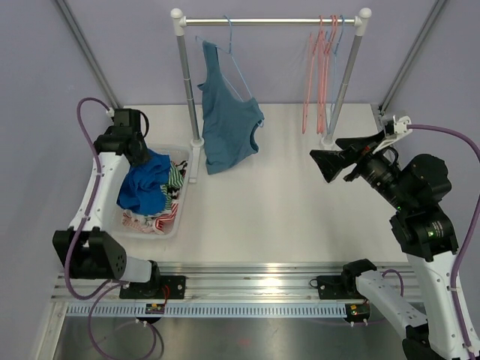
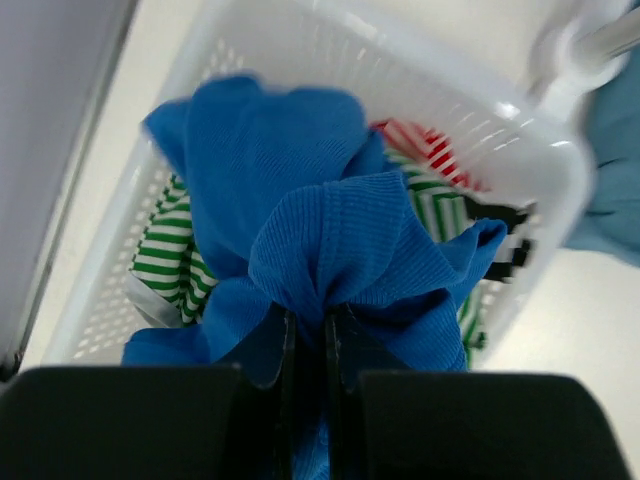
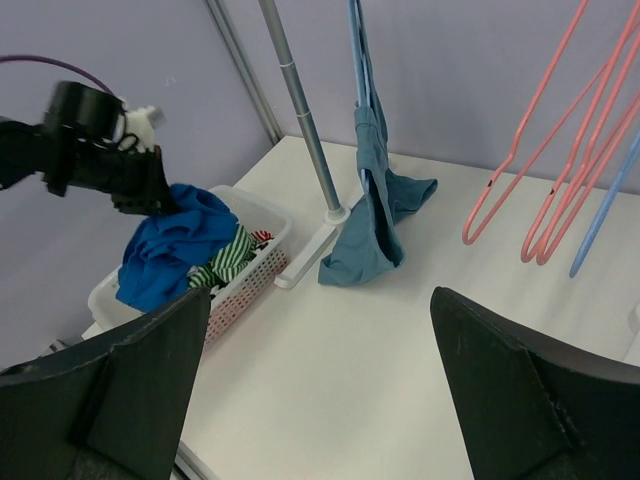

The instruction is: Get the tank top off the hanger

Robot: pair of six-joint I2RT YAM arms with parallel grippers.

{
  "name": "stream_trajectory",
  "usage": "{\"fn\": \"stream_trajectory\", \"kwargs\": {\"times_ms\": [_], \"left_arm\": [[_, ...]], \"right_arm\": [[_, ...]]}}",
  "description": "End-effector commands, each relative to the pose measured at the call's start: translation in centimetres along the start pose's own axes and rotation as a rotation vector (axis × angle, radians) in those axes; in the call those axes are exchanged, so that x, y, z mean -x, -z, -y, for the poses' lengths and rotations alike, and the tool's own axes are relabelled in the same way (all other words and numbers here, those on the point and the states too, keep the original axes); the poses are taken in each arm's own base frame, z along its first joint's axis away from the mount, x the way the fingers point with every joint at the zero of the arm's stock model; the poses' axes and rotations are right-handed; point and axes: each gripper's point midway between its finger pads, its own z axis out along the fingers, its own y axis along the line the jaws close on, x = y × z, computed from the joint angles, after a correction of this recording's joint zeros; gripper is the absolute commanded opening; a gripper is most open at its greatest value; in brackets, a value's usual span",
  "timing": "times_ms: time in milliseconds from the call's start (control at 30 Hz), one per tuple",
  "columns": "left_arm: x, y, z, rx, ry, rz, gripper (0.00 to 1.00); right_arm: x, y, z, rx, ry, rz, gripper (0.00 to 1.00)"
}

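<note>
1. The teal sleeveless tank top (image 1: pixel 225 120) hangs on a light blue wire hanger (image 1: pixel 238 71) from the metal rail (image 1: pixel 262 22) along the table's far edge. It is just beside the left post, with its hem sagging onto the tabletop. If you tug it straight down, I judge a strap may catch on the hanger's shoulder and unhook the hanger from the rail.
2. Your left gripper (image 2: pixel 308 325) is pressed together on a bright blue knit garment (image 2: pixel 290 180), held over the white perforated plastic basket (image 2: pixel 300 40) at the table's left edge. If you reach for the rack without letting go, that cloth will likely drag out of the basket.
3. Your right gripper (image 1: pixel 322 166) is spread wide and holds nothing. The pink wire hangers (image 1: pixel 321 75) hang near it, so a careless sweep could knock them.
4. The left arm is folded with its wrist tipped down into the basket. The right arm is raised above the table's right side, its fingers aimed left toward the rack and well apart from the tank top.
</note>
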Motion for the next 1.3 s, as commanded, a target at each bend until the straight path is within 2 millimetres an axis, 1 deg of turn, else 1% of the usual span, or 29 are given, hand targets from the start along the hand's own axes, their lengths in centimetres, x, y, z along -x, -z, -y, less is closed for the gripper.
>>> {"fn": "stream_trajectory", "kwargs": {"times_ms": [0, 33, 67, 100, 167, 333, 400, 500, 533, 567, 600, 633, 667, 700, 733, 800, 867, 900, 933, 967, 1000, 1033, 1067, 1100, 1133, 1167, 1200, 1233, 1267], "left_arm": [[-3.9, -4.4, -0.3, 0.02, -0.025, -0.15, 0.0], [-4.9, -5.6, -1.9, 0.121, -0.056, -0.191, 0.0], [-6.7, -7.4, -2.3, 0.168, -0.086, -0.275, 0.0], [-7.4, -8.0, -2.3, 0.181, -0.097, -0.322, 0.0], [-9.3, -9.7, -1.0, 0.126, -0.114, -0.407, 0.0], [-12.5, -11.4, -1.5, 0.164, -0.154, -0.5, 0.0], [-13.2, -11.7, -1.5, 0.178, -0.161, -0.532, 0.0], [-11.8, -10.7, -2.1, 0.228, -0.157, -0.472, 0.0], [-10.3, -9.7, -2.5, 0.242, -0.134, -0.413, 0.0], [-8.9, -8.9, -2.6, 0.249, -0.119, -0.364, 0.11], [-8.0, -8.2, -2.7, 0.253, -0.102, -0.327, 0.24], [-6.4, -6.6, -2.7, 0.238, -0.075, -0.261, 0.35], [-5.3, -5.8, -2.6, 0.226, -0.056, -0.219, 0.58], [-4.5, -5.0, -2.6, 0.213, -0.043, -0.187, 0.64], [-3.3, -3.5, -2.5, 0.183, -0.017, -0.13, 0.69], [-1.9, -1.8, -2.3, 0.15, 0.005, -0.073, 0.82], [-0.6, 0.4, -2.2, 0.106, 0.021, -0.011, 0.89], [0.0, 1.4, -1.9, 0.086, 0.023, 0.02, 0.99], [0.5, 2.3, -1.9, 0.074, 0.027, 0.044, 0.99], [1.0, 4.0, -1.7, 0.044, 0.032, 0.094, 0.99], [1.5, 4.8, -1.6, 0.027, 0.031, 0.122, 0.99], [1.9, 5.9, -1.5, 0.009, 0.037, 0.152, 0.99], [1.9, 6.9, -0.8, -0.02, 0.024, 0.173, 0.99], [2.5, 8.7, -0.6, -0.058, 0.035, 0.233, 0.99], [2.1, 9.3, 0.0, -0.092, 0.018, 0.252, 0.99], [1.6, 10.3, 1.5, -0.157, -0.014, 0.28, 0.99], [2.2, 12.7, 1.7, -0.225, 0.007, 0.376, 0.99], [0.6, 12.2, 2.6, -0.269, -0.022, 0.364, 0.99], [-0.1, 13.2, 3.6, -0.344, -0.047, 0.391, 0.99]], "right_arm": [[1.1, -0.6, -1.1, 0.066, 0.005, 0.041, 0.99], [0.9, -0.7, -1.1, 0.07, 0.003, 0.04, 1.0], [1.0, -0.8, -1.3, 0.084, 0.003, 0.044, 1.0], [0.9, -0.9, -1.4, 0.093, -0.003, 0.044, 0.99], [0.6, -1.2, -1.5, 0.111, -0.006, 0.04, 1.0], [-0.1, -1.7, -1.6, 0.141, -0.018, 0.03, 1.0], [-0.4, -2.0, -1.7, 0.15, -0.026, 0.024, 0.99], [-0.7, -2.3, -1.7, 0.165, -0.028, 0.011, 0.99], [-0.8, -2.5, -1.7, 0.163, -0.03, 0.005, 0.99], [-0.8, -2.6, -1.5, 0.16, -0.028, 0.0, 0.99], [-0.7, -2.6, -1.5, 0.159, -0.027, -0.001, 0.99], [-0.7, -3.0, -1.4, 0.158, -0.033, -0.011, 0.99], [-0.5, -3.2, -1.4, 0.155, -0.037, -0.009, 1.0], [-0.4, -3.5, -1.4, 0.156, -0.046, -0.011, 1.0], [-0.2, -4.1, -1.3, 0.156, -0.051, -0.016, 0.99], [0.1, -4.6, -1.4, 0.165, -0.068, -0.024, 0.99], [0.5, -5.4, -2.0, 0.215, -0.069, -0.031, 0.99], [0.6, -5.7, -2.3, 0.238, -0.076, -0.034, 0.99], [1.1, -6.7, -2.5, 0.265, -0.08, -0.029, 0.99], [1.2, -7.1, -3.1, 0.307, -0.105, -0.036, 0.99], [1.2, -7.7, -3.2, 0.327, -0.117, -0.041, 1.0], [1.2, -9.4, -2.7, 0.327, -0.137, -0.056, 1.0], [1.2, -10.2, -2.5, 0.326, -0.151, -0.066, 0.99], [2.3, -10.9, -2.7, 0.335, -0.138, -0.052, 0.99], [1.3, -12.8, -1.6, 0.301, -0.152, -0.086, 0.99], [1.2, -13.7, -1.1, 0.277, -0.124, -0.091, 0.99], [2.5, -14.4, -1.7, 0.277, -0.092, -0.072, 0.98], [0.9, -16.4, -0.3, 0.216, -0.097, -0.12, 0.95], [0.8, -17.4, 0.1, 0.193, -0.066, -0.126, 0.93]]}}
